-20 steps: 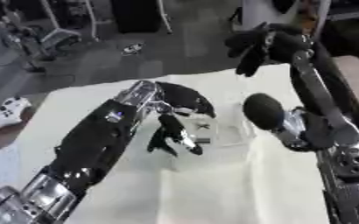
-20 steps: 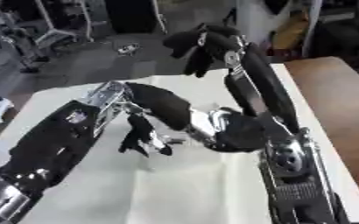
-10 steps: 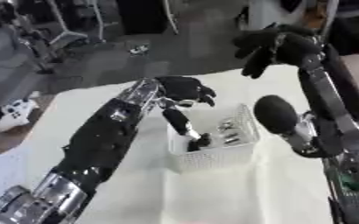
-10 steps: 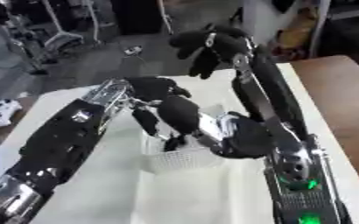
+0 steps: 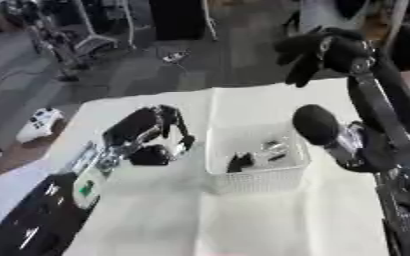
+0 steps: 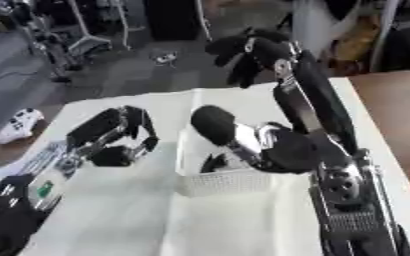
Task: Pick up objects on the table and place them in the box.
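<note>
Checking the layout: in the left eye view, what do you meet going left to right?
White object on the table → left hand → box → right hand.

Soft, even indoor light, rather dim behind. Pale glare on white table cloth (image 5: 270, 220). Blurred everywhere, strongest on left hand.

A robotics lab or workshop: a grey carpet-tile floor (image 5: 200, 65) fills the upper frame, with metal-framed equipment stands (image 5: 77, 35) at upper left behind the white cloth-covered table (image 5: 156, 210).
</note>
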You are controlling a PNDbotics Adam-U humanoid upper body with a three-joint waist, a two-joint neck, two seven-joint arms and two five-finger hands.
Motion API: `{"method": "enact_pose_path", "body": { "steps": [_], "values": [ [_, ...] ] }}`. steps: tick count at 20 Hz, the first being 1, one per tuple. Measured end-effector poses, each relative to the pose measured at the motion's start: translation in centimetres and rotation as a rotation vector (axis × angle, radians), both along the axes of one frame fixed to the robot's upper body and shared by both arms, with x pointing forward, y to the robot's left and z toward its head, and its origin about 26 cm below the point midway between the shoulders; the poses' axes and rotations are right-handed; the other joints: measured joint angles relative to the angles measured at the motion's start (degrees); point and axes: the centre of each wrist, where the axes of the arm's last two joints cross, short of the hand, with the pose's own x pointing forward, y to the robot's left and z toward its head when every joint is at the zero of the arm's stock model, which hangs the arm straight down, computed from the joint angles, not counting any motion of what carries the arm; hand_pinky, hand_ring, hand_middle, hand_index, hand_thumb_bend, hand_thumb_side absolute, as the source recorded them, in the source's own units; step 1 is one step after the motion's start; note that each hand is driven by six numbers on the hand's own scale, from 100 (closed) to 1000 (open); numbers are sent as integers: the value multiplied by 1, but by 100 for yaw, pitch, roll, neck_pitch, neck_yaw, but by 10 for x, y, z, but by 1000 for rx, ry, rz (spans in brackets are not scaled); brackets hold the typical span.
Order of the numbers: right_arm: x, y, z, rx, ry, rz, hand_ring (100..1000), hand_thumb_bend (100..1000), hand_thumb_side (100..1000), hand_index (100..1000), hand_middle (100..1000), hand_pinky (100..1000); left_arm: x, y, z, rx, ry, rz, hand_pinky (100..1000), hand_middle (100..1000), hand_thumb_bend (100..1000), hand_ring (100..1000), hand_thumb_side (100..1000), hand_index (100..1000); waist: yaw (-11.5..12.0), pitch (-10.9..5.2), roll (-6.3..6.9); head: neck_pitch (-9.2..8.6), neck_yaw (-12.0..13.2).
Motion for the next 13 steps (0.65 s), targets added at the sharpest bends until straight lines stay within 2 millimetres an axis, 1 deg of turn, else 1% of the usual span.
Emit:
{"method": "enact_pose_path", "body": {
  "steps": [3, 6, 8, 10, 13],
  "values": [
    [1, -4, 0, -10, 6, -18, 497, 740, 1000, 756, 583, 451, -31, -19, 24, -262, -48, -81, 287, 486, 205, 326, 946, 560, 144, -4, -61, -156, -131],
    [2, -8, 0, -12, 13, -36, 497, 748, 1000, 755, 583, 450, -55, -34, 49, -442, -112, -164, 298, 489, 218, 336, 945, 562, 283, -8, -188, -274, -276],
    [2, -11, -1, -14, 16, -51, 497, 750, 1000, 754, 582, 450, -67, -41, 61, -517, -142, -208, 302, 491, 217, 340, 946, 562, 341, -9, -238, -335, -329],
    [3, -13, -1, -15, 16, -62, 496, 757, 1000, 754, 582, 448, -77, -45, 73, -554, -165, -245, 307, 494, 219, 344, 944, 567, 406, -9, -255, -374, -349],
    [3, -16, -1, -19, 18, -74, 495, 766, 1000, 755, 582, 446, -84, -48, 80, -591, -172, -267, 336, 530, 218, 376, 957, 612, 486, -6, -292, -341, -350]
  ]
}}
